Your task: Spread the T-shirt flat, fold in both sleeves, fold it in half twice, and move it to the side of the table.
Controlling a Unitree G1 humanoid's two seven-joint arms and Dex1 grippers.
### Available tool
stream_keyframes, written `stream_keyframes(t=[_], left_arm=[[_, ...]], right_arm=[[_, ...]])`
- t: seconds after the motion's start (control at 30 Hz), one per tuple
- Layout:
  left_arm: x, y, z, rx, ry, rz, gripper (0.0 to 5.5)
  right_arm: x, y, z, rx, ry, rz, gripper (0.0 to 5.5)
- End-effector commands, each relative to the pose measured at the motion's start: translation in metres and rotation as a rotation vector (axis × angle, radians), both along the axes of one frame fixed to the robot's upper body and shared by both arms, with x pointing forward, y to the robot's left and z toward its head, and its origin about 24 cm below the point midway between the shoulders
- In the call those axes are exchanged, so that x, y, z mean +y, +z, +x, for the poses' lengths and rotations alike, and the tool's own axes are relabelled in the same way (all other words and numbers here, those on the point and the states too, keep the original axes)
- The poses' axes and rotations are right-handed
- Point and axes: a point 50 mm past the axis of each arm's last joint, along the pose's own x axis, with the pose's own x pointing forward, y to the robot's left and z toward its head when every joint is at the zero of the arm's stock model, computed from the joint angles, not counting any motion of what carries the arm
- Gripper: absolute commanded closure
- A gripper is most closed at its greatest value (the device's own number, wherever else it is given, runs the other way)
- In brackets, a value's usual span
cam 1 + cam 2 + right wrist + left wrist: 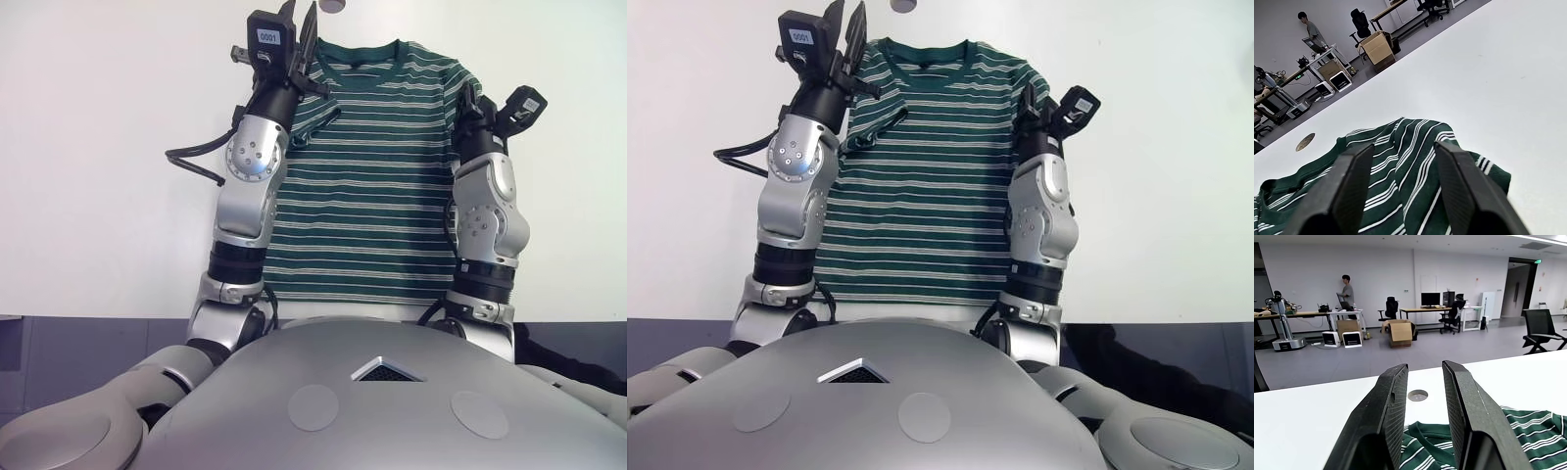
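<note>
Left gripper point(1425, 368), right gripper point(1403, 149) — both parted.

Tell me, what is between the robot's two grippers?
The green striped T-shirt lies between the left gripper and the right gripper, on the white table, as the left eye view shows.

Ahead of me lay a round grey cable port point(1417, 395); behind it stretched a grey office floor point(1449, 345); a cardboard box point(1400, 332) stood near a black office chair point(1390, 308); a long desk point(1413, 310) carried a dark monitor point(1430, 298); another black chair point(1540, 325) sat well apart.
</note>
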Motion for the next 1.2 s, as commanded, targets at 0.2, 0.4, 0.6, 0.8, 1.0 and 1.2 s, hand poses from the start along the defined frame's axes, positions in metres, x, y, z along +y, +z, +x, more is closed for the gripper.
stream_keyframes(t=[0.2,0.4,0.6,0.8,1.0,1.2], left_arm=[[-0.002,0.0,0.002,0.005,-0.002,-0.007,4.21],[-0.007,0.0,0.005,-0.006,0.007,-0.03,4.21],[-0.01,0.002,0.007,-0.027,0.044,-0.059,4.21],[-0.006,0.002,0.009,-0.038,0.064,-0.066,4.21],[-0.006,0.002,0.009,-0.039,0.061,-0.062,4.21],[-0.002,-0.001,0.006,-0.029,0.066,-0.051,4.21]], right_arm=[[0.004,0.124,0.028,-0.601,-0.001,-0.56,3.28],[0.032,0.077,0.054,-0.476,0.288,-0.736,2.49],[0.045,0.063,0.057,-0.492,0.318,-0.67,2.25],[0.029,0.055,0.05,-0.38,0.227,-0.528,2.99],[0.002,0.038,0.032,-0.179,0.103,-0.447,3.85],[-0.03,-0.01,-0.008,0.171,-0.038,-0.326,3.85]])
